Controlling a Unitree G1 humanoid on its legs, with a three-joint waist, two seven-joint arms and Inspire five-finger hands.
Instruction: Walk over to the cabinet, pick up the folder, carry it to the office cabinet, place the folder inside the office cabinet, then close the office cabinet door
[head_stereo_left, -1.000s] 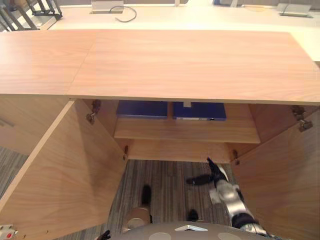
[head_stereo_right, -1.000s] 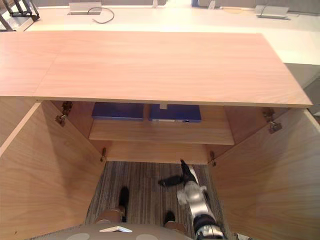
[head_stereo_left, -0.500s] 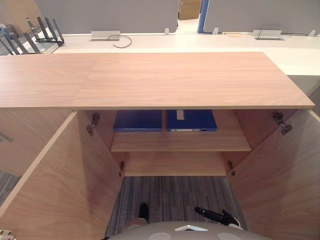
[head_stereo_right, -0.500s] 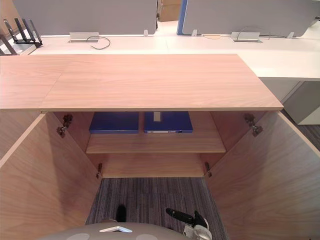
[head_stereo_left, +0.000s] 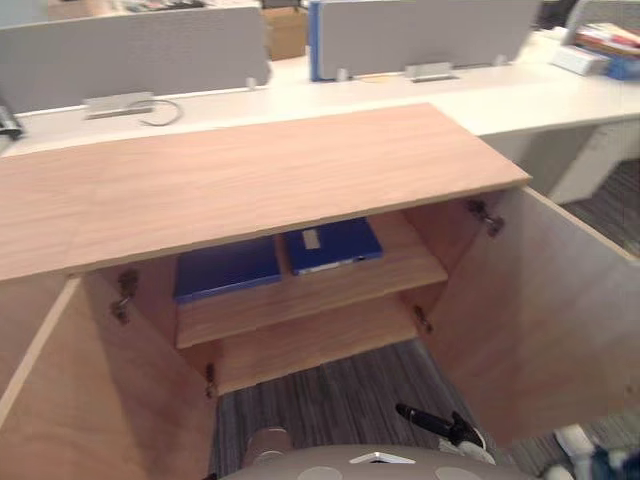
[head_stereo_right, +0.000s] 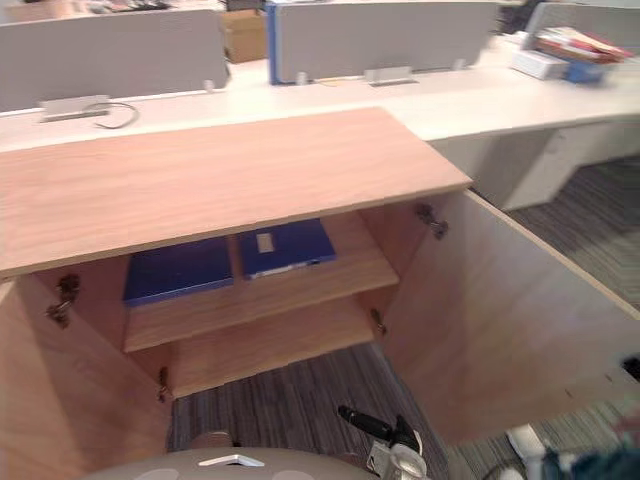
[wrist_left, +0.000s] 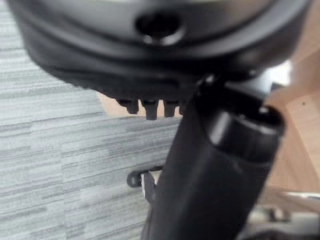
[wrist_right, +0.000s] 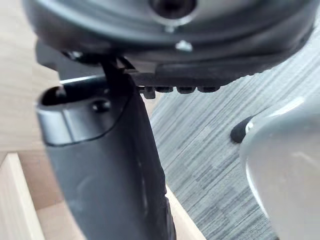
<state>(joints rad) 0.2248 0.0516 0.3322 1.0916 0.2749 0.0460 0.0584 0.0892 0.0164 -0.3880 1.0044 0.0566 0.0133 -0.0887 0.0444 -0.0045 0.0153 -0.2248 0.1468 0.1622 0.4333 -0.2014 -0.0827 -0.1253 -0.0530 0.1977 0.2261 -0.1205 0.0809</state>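
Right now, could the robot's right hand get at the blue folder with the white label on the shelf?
Probably, though not from here. Both cabinet doors stand open and nothing blocks the labelled folder on the shelf, but the right hand hangs low near the floor, well short of it.

I am standing in an office. A long white desk (head_stereo_left: 540, 100) is running across the room, and grey screens (head_stereo_left: 420, 35) are standing along its back edge. A cable (head_stereo_left: 160, 110) is lying on it, and papers (head_stereo_right: 570, 45) are piling up at its far right corner. Grey striped carpet (head_stereo_right: 290, 400) is covering the floor. Blue folders (head_stereo_left: 228, 268) are lying on a shelf in the wooden cabinet (head_stereo_left: 250, 180).
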